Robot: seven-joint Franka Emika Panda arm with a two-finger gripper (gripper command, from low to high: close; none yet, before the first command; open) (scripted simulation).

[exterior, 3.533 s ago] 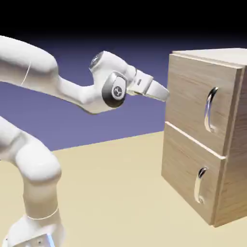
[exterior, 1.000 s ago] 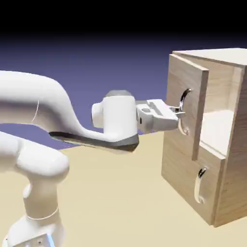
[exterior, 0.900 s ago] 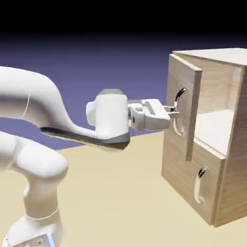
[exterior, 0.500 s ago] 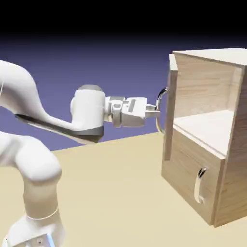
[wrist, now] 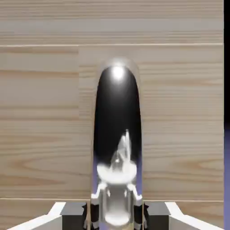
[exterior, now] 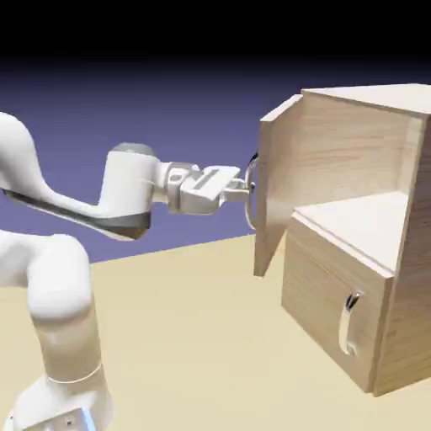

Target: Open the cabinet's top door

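Gripper [exterior: 244, 187] jaws clamping the upright handle [wrist: 117, 148] of the top door [exterior: 276, 187], door swinging wide from cabinet [exterior: 370, 278].

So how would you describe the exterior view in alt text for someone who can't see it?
A white robot arm's gripper is shut on the silver handle of the top door, which stands swung wide open on a light wood cabinet. The lower panel is closed.
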